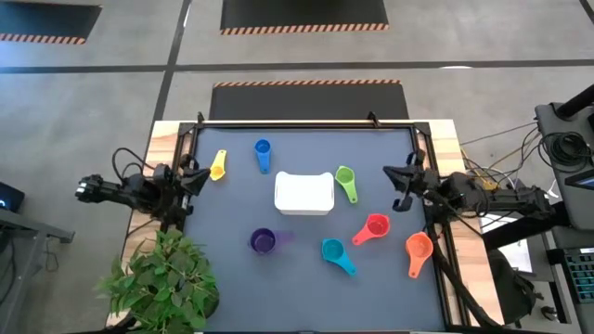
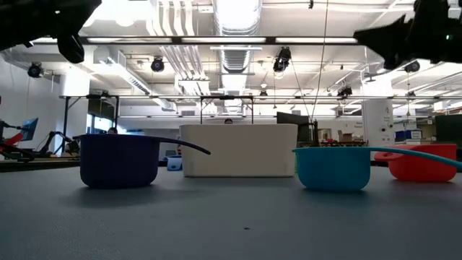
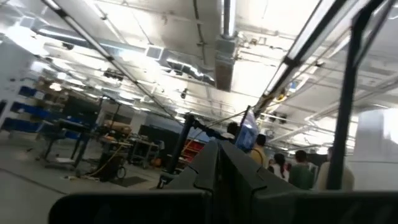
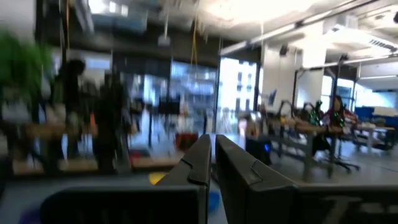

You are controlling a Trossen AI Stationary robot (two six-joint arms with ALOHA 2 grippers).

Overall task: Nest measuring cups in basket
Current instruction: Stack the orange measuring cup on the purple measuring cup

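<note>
The white basket (image 1: 303,193) is set at the middle of the table (image 1: 232,269), and the seven measuring cups are scattered around it, none yet inside: yellow cup (image 1: 218,166) and blue cup (image 1: 263,152) beyond it to the left, green cup (image 1: 345,180) just beside its right wall, purple cup (image 1: 264,241), teal cup (image 1: 335,253), red cup (image 1: 374,228) and orange cup (image 1: 419,250) on the nearer side. The cups are judged light, stiff and somewhat slippery plastic, likely to skid if nudged, so each is best pinched across its rim or its short handle. The left gripper (image 1: 194,175) and right gripper (image 1: 401,180) are held at the table's side edges, clear of every cup, with the fingers of each seen pressed together in the wrist views.
</note>
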